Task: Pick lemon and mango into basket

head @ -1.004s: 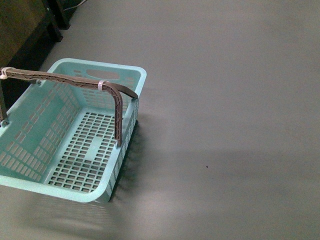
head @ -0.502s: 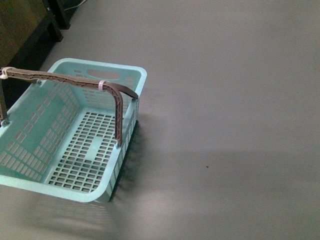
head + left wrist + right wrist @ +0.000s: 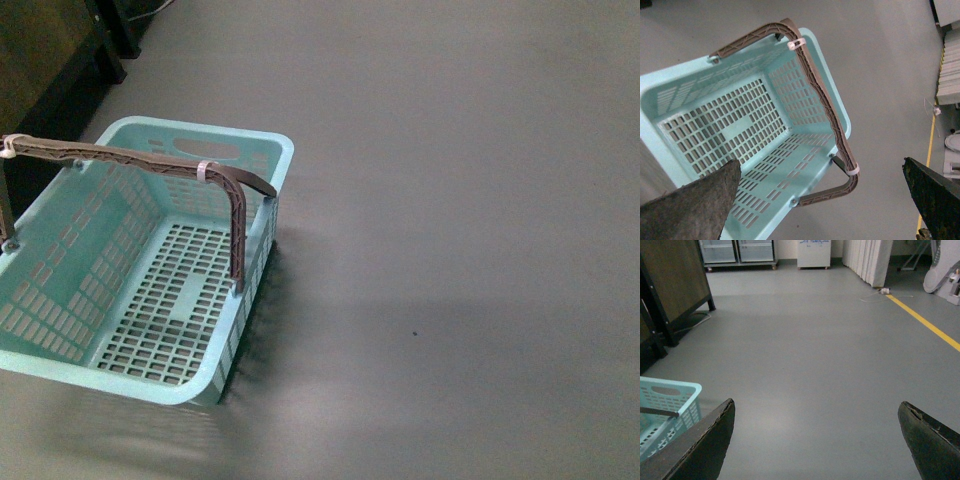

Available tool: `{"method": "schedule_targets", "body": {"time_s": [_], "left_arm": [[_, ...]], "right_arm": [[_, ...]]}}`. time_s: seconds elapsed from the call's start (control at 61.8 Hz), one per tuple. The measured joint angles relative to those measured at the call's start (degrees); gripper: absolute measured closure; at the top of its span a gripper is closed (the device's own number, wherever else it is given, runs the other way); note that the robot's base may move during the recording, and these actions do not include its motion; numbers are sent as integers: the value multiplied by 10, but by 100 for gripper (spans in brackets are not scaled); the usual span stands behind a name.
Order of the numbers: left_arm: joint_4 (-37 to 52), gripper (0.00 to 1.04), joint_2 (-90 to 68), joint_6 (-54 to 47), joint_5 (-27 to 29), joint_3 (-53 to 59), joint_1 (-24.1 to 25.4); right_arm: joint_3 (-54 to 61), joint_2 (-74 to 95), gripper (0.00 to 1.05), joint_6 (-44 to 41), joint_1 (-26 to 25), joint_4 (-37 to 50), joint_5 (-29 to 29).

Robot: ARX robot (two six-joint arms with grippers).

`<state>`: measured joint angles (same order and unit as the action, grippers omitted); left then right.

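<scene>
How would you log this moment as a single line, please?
basket: empty, on floor | lemon, mango: not in view | left gripper: open, holding nothing | right gripper: open, holding nothing

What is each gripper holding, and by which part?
Nothing is held. The left gripper is open over the basket; the right gripper is open over the floor.

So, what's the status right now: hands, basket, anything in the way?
Left gripper open, empty, over basket. Right gripper open, empty, over bare floor. Basket empty; no fruit in view. Nothing blocking that shows.
</scene>
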<state>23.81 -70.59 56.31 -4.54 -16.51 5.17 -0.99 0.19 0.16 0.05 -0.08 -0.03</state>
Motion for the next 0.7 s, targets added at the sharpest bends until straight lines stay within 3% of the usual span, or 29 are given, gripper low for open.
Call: {"method": "schedule_targets", "body": {"time_s": [0.227,0.534,0.696], "left_arm": [[112,7,-282,88,42,-114,-52],[112,7,-494,160,67,-302,-122],[97,7,-540,173,74,-372,-129]], "right_arm": [[0,0,9,0,0,0,0],[0,0,9,0,0,0,0],[0,0,9,0,0,0,0]]}}
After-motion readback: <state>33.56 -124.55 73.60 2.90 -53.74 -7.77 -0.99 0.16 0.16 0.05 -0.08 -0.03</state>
